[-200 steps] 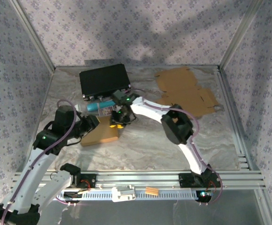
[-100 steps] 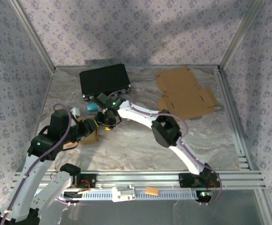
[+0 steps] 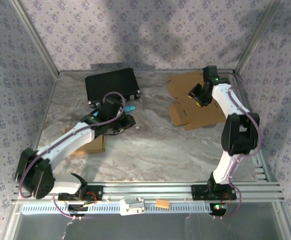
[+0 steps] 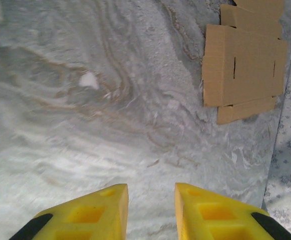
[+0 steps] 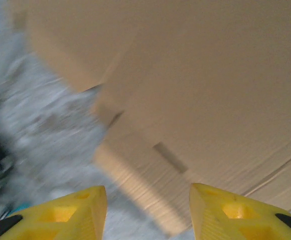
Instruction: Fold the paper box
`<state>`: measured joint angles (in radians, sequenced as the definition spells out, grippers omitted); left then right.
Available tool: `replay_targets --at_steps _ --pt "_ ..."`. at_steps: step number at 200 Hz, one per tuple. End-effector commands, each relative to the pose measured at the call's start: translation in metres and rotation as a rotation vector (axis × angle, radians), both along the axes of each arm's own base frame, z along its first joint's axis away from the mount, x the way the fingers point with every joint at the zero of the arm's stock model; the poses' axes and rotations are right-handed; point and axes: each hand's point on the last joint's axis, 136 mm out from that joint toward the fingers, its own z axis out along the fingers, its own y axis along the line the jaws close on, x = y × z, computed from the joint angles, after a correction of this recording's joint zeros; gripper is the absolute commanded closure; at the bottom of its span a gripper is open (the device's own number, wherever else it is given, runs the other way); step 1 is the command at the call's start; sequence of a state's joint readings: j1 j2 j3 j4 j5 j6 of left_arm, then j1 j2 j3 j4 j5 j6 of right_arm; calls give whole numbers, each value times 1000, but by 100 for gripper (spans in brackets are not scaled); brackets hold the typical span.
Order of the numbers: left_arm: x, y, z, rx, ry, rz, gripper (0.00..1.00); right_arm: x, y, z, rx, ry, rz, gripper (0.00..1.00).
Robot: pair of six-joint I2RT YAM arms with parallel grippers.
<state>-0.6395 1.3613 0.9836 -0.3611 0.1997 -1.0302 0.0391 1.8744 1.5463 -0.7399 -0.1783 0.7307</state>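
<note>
From where I stand, the right arm [image 3: 233, 107] reaches out to the far right corner of the desk [image 3: 155, 150]. The right jaws hang over the flat cardboard [image 3: 198, 112] lying there: unfolded box sheets, flaps and slots showing, flat on the marbled top. In the right wrist view its two yellow fingers [image 5: 60, 212] stand well apart with nothing between them. The cardboard [image 5: 210, 75] spreads out beyond them, blurred, and I cannot tell whether the fingertips touch it.

The left arm [image 3: 67, 140] stretches across the left half of the desk toward the middle. The left jaws are spread too. In the left wrist view the yellow fingers [image 4: 97, 212] show a clear gap and hold nothing. They are above the bare marbled surface [image 4: 110, 125], with the flat cardboard [image 4: 243, 65] off to the upper right, near the wall. Seen from above, those jaws sit just beside a small teal object [image 3: 130, 108], near a black case [image 3: 111, 84] at the far left of the desk. A second brown cardboard piece [image 3: 94, 145] lies at the near left, partly under the left arm. How far it is folded I cannot tell.
</note>
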Motion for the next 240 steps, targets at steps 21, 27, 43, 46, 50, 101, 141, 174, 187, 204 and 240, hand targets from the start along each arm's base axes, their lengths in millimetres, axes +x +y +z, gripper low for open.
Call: replay_targets --at_steps 21,27,43,46,50,101,141,174,187,204,240 --pt "42 -55 12 -184 -45 62 65 -32 1 -75 45 286 30 53" --pt "44 -57 5 -194 -25 79 64 -37 5 -80 50 307 31 53" --pt "45 -62 -9 -210 19 117 62 -54 25 -91 78 346 43 52" --pt "45 -63 -11 -212 27 121 62 -58 30 -92 88 352 43 52" --pt "44 -64 -14 -215 35 127 62 -63 37 -94 104 359 44 53" --pt "26 -49 -52 -194 141 199 59 -140 136 -94 224 426 -21 53" --pt "-9 -11 -65 -156 267 354 56 -135 184 -46 318 339 77 50" --pt "-46 13 -69 -150 367 549 41 -108 156 -15 234 234 188 50" --pt "-50 2 -73 -243 369 599 41 -99 149 -14 251 213 209 50" --pt "-47 -16 -78 -330 357 639 41 -93 141 -14 259 190 228 50" --pt "-49 -36 -99 -425 344 731 43 -94 131 -24 305 187 218 50"
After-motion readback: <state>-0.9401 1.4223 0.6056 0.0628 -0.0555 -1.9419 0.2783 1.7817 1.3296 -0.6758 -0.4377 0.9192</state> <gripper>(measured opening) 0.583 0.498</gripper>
